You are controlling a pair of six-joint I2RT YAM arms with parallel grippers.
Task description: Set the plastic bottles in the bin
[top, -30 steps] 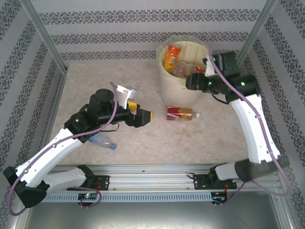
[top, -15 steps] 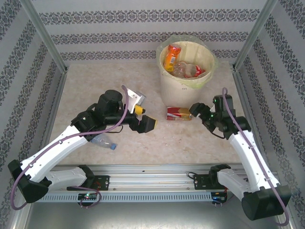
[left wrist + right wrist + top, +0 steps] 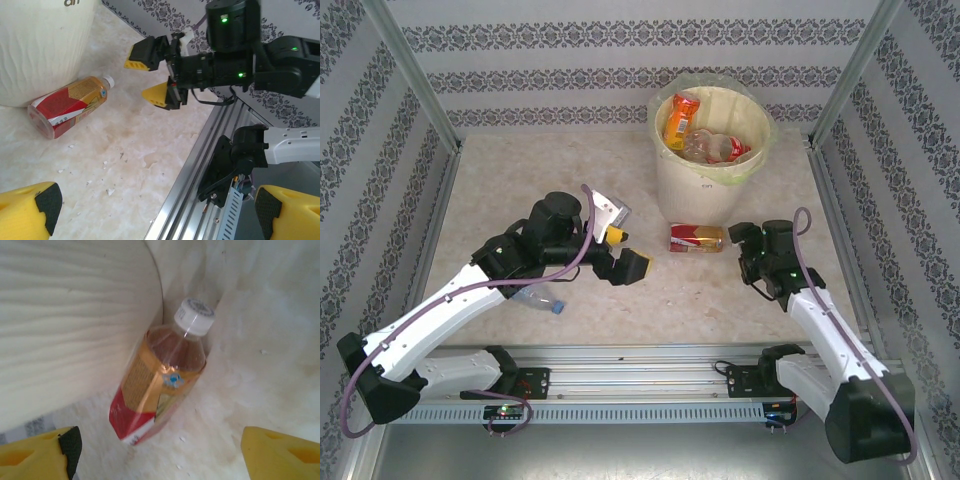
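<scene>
A plastic bottle (image 3: 697,238) with a red and gold label and a white cap lies on its side against the foot of the bin (image 3: 692,180). The left wrist view has this bottle (image 3: 67,106) at upper left. My right gripper (image 3: 744,248) hovers low, just right of its cap, open and empty; in the right wrist view the bottle (image 3: 160,377) lies just ahead of the right gripper (image 3: 162,455). My left gripper (image 3: 626,251) is open and empty, left of that bottle. Another bottle (image 3: 536,297) with a blue cap lies under the left arm. Several bottles (image 3: 681,120) rest inside the bin.
Patterned walls and metal posts (image 3: 420,85) close in the table on three sides. An aluminium rail (image 3: 640,365) runs along the near edge. The right arm's gripper (image 3: 150,75) shows in the left wrist view, facing the bottle. Bare tabletop (image 3: 540,170) lies left of the bin.
The right arm has swung down from the bin's rim to the table beside the lying bottle. The left gripper has shifted a little right and nearer.
</scene>
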